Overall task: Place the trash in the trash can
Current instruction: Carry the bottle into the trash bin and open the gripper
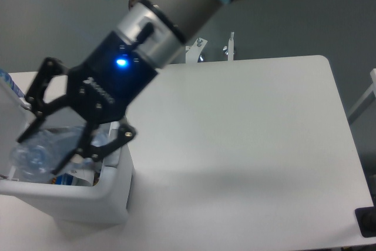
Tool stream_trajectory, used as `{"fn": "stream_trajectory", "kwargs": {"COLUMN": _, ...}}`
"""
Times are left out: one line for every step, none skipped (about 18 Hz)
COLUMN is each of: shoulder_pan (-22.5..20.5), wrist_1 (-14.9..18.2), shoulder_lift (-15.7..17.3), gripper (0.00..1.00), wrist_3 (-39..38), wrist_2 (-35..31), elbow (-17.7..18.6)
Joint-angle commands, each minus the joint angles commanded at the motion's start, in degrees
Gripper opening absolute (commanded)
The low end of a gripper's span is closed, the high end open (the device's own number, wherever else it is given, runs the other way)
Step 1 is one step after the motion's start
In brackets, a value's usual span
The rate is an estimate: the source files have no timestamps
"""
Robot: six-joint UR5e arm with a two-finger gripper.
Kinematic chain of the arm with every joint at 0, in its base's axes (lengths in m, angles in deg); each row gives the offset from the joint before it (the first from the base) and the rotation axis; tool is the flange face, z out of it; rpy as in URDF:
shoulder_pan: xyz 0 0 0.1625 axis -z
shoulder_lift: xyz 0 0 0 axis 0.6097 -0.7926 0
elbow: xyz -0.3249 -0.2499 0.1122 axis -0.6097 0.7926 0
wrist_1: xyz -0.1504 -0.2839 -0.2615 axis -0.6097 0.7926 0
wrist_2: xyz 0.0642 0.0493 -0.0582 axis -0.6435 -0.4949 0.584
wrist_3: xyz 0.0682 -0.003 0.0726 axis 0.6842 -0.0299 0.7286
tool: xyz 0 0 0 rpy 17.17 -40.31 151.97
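So the gripper [44, 148] has its fingers clamped around the crushed clear bottle [41, 151], holding it right over the open trash can [111, 195] at the near left of the table [247, 145]. Makes sense, it needs to be above the opening before letting go. Some white trash [82, 174] already sits inside, just right of the bottle.

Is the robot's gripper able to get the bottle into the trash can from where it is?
Probably yes. The gripper holds the bottle right over the open trash can; its lid is swung aside, and nothing seems to block the way down.
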Motion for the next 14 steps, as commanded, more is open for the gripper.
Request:
{"fn": "stream_trajectory", "kwargs": {"shoulder_pan": 0.09, "wrist_1": 0.00, "shoulder_lift": 0.00, "gripper": 0.54, "wrist_3": 0.87, "wrist_2": 0.00, "elbow": 0.44}}
{"fn": "stream_trajectory", "kwargs": {"shoulder_pan": 0.09, "wrist_1": 0.00, "shoulder_lift": 0.18, "gripper": 0.75, "wrist_3": 2.19, "wrist_2": 0.00, "elbow": 1.14}}
{"fn": "stream_trajectory", "kwargs": {"shoulder_pan": 0.09, "wrist_1": 0.00, "shoulder_lift": 0.18, "gripper": 0.87, "wrist_3": 3.24, "wrist_2": 0.00, "elbow": 1.58}}
{"fn": "stream_trajectory", "kwargs": {"shoulder_pan": 0.09, "wrist_1": 0.00, "shoulder_lift": 0.27, "gripper": 0.97, "wrist_3": 3.43, "wrist_2": 0.00, "elbow": 1.85}}
{"fn": "stream_trajectory", "kwargs": {"shoulder_pan": 0.09, "wrist_1": 0.00, "shoulder_lift": 0.35, "gripper": 1.00, "wrist_3": 3.43, "wrist_2": 0.00, "elbow": 2.20}}
{"fn": "stream_trajectory", "kwargs": {"shoulder_pan": 0.09, "wrist_1": 0.00, "shoulder_lift": 0.44, "gripper": 1.00, "wrist_3": 3.17, "wrist_2": 0.00, "elbow": 2.46}}
{"fn": "stream_trajectory", "kwargs": {"shoulder_pan": 0.09, "wrist_1": 0.09, "shoulder_lift": 0.70, "gripper": 1.00, "wrist_3": 2.82, "wrist_2": 0.00, "elbow": 2.64}}
{"fn": "stream_trajectory", "kwargs": {"shoulder_pan": 0.09, "wrist_1": 0.09, "shoulder_lift": 1.05, "gripper": 1.00, "wrist_3": 2.64, "wrist_2": 0.00, "elbow": 3.25}}
{"fn": "stream_trajectory", "kwargs": {"shoulder_pan": 0.09, "wrist_1": 0.09, "shoulder_lift": 1.41, "gripper": 1.00, "wrist_3": 2.46, "wrist_2": 0.00, "elbow": 3.78}}
{"fn": "stream_trajectory", "kwargs": {"shoulder_pan": 0.17, "wrist_1": 0.17, "shoulder_lift": 1.84, "gripper": 1.00, "wrist_3": 1.68, "wrist_2": 0.00, "elbow": 3.96}}
{"fn": "stream_trajectory", "kwargs": {"shoulder_pan": 0.18, "wrist_1": 0.26, "shoulder_lift": 2.20, "gripper": 1.00, "wrist_3": 0.28, "wrist_2": 0.44, "elbow": 4.48}}
{"fn": "stream_trajectory", "kwargs": {"shoulder_pan": 0.35, "wrist_1": 0.26, "shoulder_lift": 2.72, "gripper": 1.00, "wrist_3": -1.47, "wrist_2": 0.44, "elbow": 4.83}}
{"fn": "stream_trajectory", "kwargs": {"shoulder_pan": 0.44, "wrist_1": 0.26, "shoulder_lift": 3.16, "gripper": 1.00, "wrist_3": -2.97, "wrist_2": 0.44, "elbow": 5.27}}
{"fn": "stream_trajectory", "kwargs": {"shoulder_pan": 0.35, "wrist_1": 0.26, "shoulder_lift": 3.34, "gripper": 1.00, "wrist_3": -3.68, "wrist_2": 0.44, "elbow": 5.89}}
